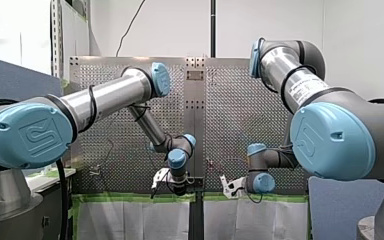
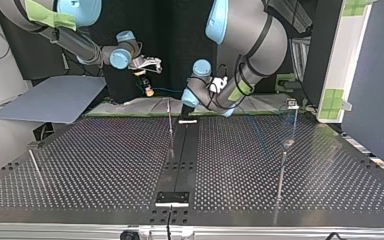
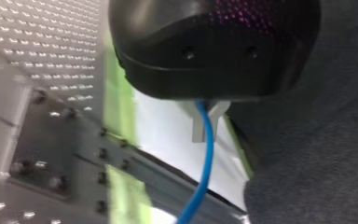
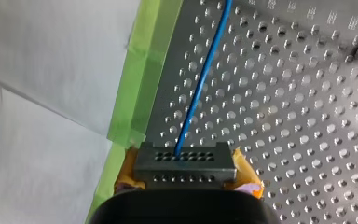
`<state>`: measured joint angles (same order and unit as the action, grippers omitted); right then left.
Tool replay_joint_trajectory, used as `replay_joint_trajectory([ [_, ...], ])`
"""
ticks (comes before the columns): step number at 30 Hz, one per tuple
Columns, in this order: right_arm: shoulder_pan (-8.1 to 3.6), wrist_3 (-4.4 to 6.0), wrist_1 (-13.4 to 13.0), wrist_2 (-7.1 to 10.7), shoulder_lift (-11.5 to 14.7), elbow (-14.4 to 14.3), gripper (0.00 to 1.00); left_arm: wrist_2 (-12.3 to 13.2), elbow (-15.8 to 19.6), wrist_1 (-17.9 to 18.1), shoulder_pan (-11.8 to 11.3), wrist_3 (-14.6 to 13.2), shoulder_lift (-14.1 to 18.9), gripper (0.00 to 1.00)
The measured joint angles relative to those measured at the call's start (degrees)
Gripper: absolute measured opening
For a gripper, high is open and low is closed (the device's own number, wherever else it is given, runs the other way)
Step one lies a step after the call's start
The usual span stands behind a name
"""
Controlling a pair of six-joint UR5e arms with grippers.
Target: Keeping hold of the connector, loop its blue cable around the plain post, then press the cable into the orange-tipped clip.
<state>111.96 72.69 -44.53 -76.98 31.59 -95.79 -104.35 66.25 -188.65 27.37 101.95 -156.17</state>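
Connector [image 4: 185,163] | clamped between right fingers [image 4: 248,179] | blue cable [image 4: 200,84] ahead

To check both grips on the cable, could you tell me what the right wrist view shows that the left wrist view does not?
Only the right wrist view: the dark connector clamped between my right gripper's yellow pads. Only the left wrist view: my left gripper, with the blue cable hanging from it. Both: that cable, the perforated table and green tape.
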Motion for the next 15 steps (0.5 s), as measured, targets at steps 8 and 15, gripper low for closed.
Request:
replay_joint_trajectory([
  [8,-0.55,0.35,-0.12,-0.14,0.01,0.18,0.00,-3.12,4.68,4.63,0.98,1.19,4.67,0.00],
  [15,-0.84,0.36,-0.07,-0.20,0.01,0.41,0.00,-5.74,8.28,8.24,3.97,1.97,8.28,0.00],
])
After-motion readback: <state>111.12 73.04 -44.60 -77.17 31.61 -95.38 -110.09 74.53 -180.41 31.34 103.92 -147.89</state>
